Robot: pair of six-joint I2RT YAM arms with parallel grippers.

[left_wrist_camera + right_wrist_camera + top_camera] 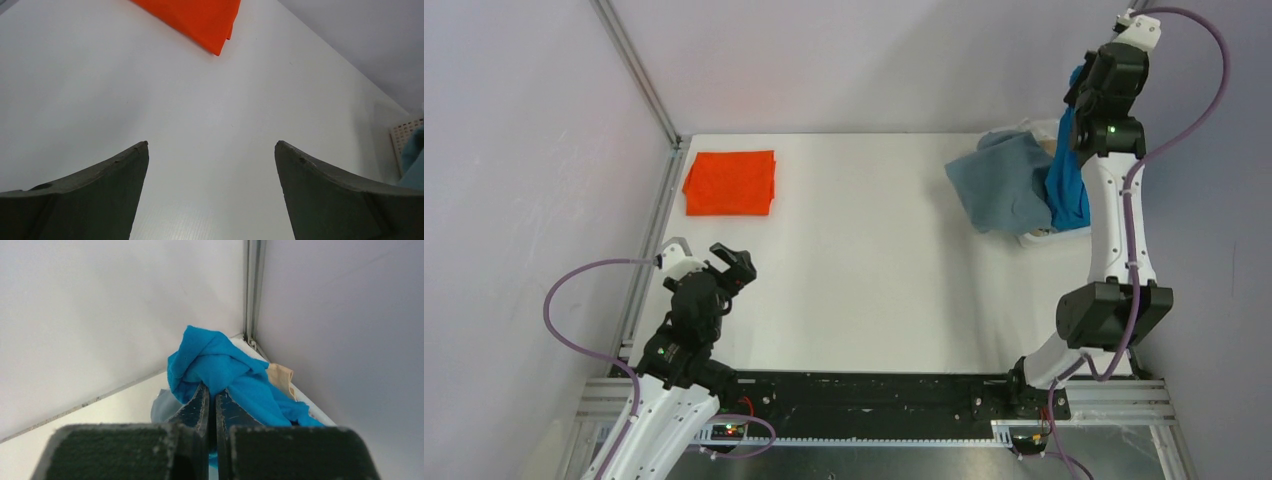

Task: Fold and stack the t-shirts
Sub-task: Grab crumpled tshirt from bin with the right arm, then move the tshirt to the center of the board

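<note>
Right fingers (196, 409) pinch the blue t-shirt (215, 360), hanging over the basket (402, 134); left fingers (100, 195) stand spread, well apart from it.

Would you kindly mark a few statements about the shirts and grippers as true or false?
1. The right gripper is shut on the blue shirt. True.
2. The left gripper is open and empty. True.
3. The orange shirt hangs from the left gripper. False: it lies folded on the table, far left.
4. The grey-blue shirt is folded on the orange one. False: it lies unfolded at the far right.
</note>
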